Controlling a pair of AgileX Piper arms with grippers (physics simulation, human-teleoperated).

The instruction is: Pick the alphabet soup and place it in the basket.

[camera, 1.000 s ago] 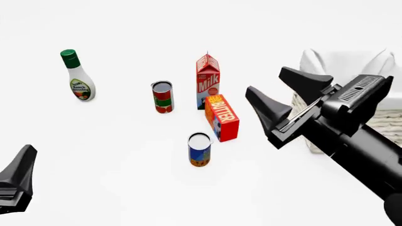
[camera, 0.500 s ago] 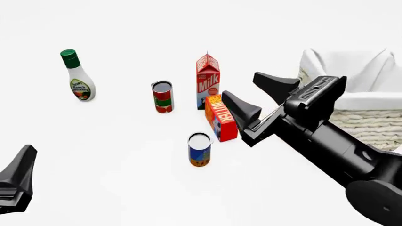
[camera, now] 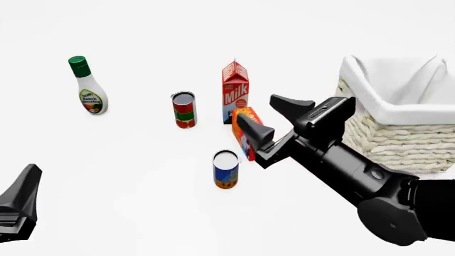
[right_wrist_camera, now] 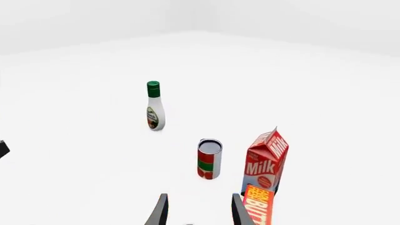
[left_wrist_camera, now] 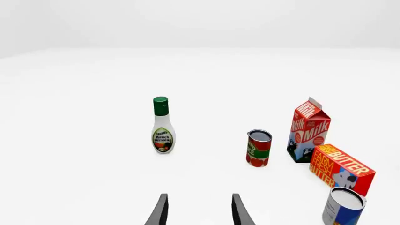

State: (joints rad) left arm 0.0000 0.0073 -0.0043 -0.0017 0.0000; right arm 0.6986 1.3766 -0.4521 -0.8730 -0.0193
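The alphabet soup [camera: 226, 169], a small can with a blue label and orange-yellow base, stands upright on the white table in front of the butter box; it also shows in the left wrist view [left_wrist_camera: 342, 206]. The wicker basket [camera: 401, 136] with its white liner stands at the right. My right gripper [camera: 256, 108] is open and empty, hovering above and just right of the can, its lower finger across the butter box. In its own view the right gripper [right_wrist_camera: 197, 213] holds nothing. My left gripper [left_wrist_camera: 198, 213] is open and empty at the near left, well away from the can.
A ranch dressing bottle [camera: 88, 88] stands far left. A red-and-green can [camera: 183, 109], a milk carton [camera: 235, 90] and an orange butter box [camera: 249, 111] cluster just behind the soup. The right arm's black body stretches between the soup and the basket.
My right arm has swung left and lower, from in front of the basket to over the butter box, uncovering the basket. The left gripper and all objects have stayed put.
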